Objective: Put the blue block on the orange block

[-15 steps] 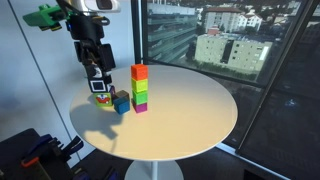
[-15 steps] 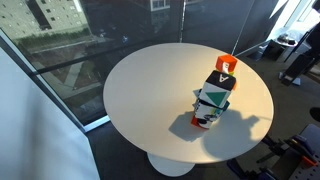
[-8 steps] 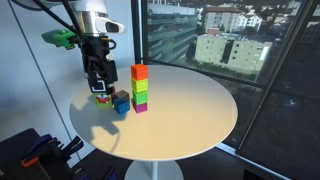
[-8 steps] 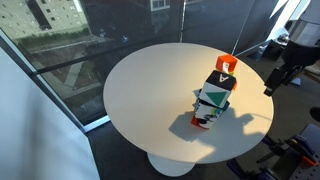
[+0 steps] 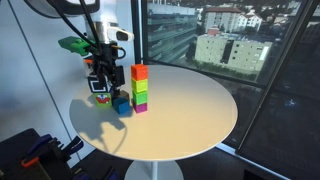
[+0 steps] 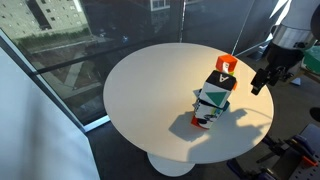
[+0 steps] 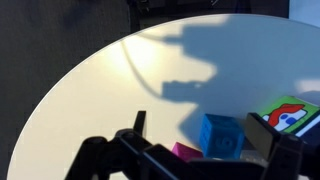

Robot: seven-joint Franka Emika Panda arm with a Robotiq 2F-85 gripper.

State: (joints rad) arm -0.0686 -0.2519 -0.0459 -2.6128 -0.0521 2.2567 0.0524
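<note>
Blue block [image 7: 221, 134] untouched on table [image 7: 100, 90]; pincer [image 5: 100, 86] now closer, spread apart, empty.

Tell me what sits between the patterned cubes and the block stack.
The blue block, between the patterned cubes and the stack's magenta block, seen in an exterior view and the wrist view.

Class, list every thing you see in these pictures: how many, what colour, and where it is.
table: one, white, round, holds all the blocks.
orange block: one, orange, top of the stack.
green block: one, green, middle of the stack.
magenta block: one, magenta, bottom of the stack.
blue block: one, blue, on the table beside the stack.
patterned cubes: two, multicoloured, stacked on the table next to the blue block.
gripper: one, black, open, above the patterned cubes.
</note>
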